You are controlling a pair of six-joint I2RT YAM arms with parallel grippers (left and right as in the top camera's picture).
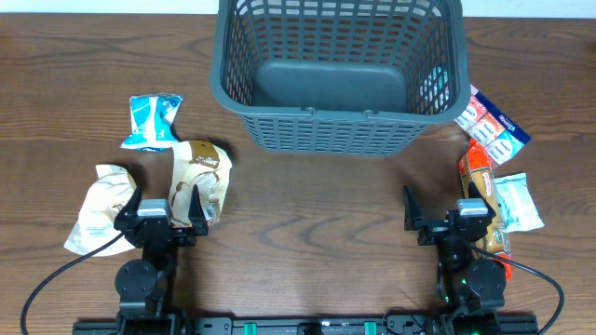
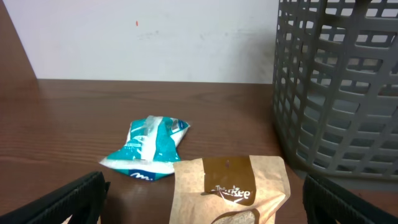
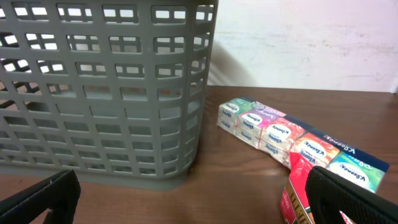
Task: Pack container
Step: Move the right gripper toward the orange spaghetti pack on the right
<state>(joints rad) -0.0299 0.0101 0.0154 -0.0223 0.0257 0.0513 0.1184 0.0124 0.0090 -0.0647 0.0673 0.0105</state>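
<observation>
The container (image 1: 326, 130) is a large dark grey slotted basket at the back middle of the table, with nothing inside. It also fills the right of the left wrist view, container (image 2: 342, 87), and the left of the right wrist view, container (image 3: 106, 93). My left gripper (image 1: 162, 203) stands open at the front left, its jaws wide apart. A brown paper bag (image 2: 230, 186) lies just ahead between the fingers (image 2: 68, 199). My right gripper (image 1: 445, 209) is open at the front right. A red packet (image 3: 298, 193) lies by its right finger (image 3: 354, 199).
Left of the basket lie a teal and white packet (image 1: 154, 121), the brown paper bag (image 1: 200, 177) and a cream bag (image 1: 98, 209). To the right are a multipack of tissues (image 1: 492, 126), the red packet (image 1: 480, 191) and a pale blue packet (image 1: 517, 200).
</observation>
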